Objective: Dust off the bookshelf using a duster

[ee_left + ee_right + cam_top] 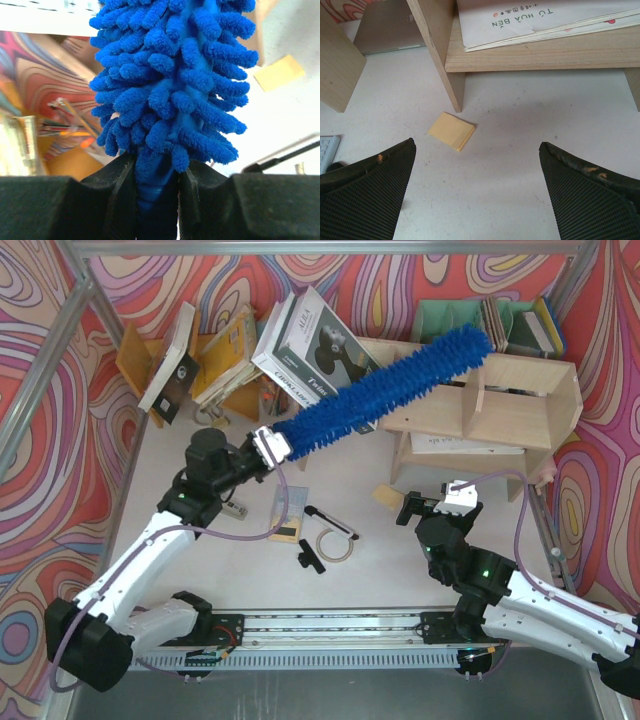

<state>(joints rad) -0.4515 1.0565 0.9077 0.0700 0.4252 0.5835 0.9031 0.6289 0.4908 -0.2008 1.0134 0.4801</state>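
Note:
The pale plywood bookshelf (520,390) stands at the back right, with papers on its lower board (540,52). My left gripper (268,448) is shut on the handle of the bright blue duster (390,390). The duster slants up to the right, and its fluffy head lies over the top left part of the bookshelf. In the left wrist view the duster (170,80) fills the frame above the closed fingers (117,195). My right gripper (428,506) is open and empty, well above the table in front of the bookshelf, and the right wrist view shows its spread fingers (365,195).
An orange-brown rack (200,365) of leaning books stands at the back left. A green file holder (500,325) is behind the bookshelf. A yellow sticky pad (451,130) lies by the shelf leg. A tape ring (334,543), a pen and small items lie mid-table.

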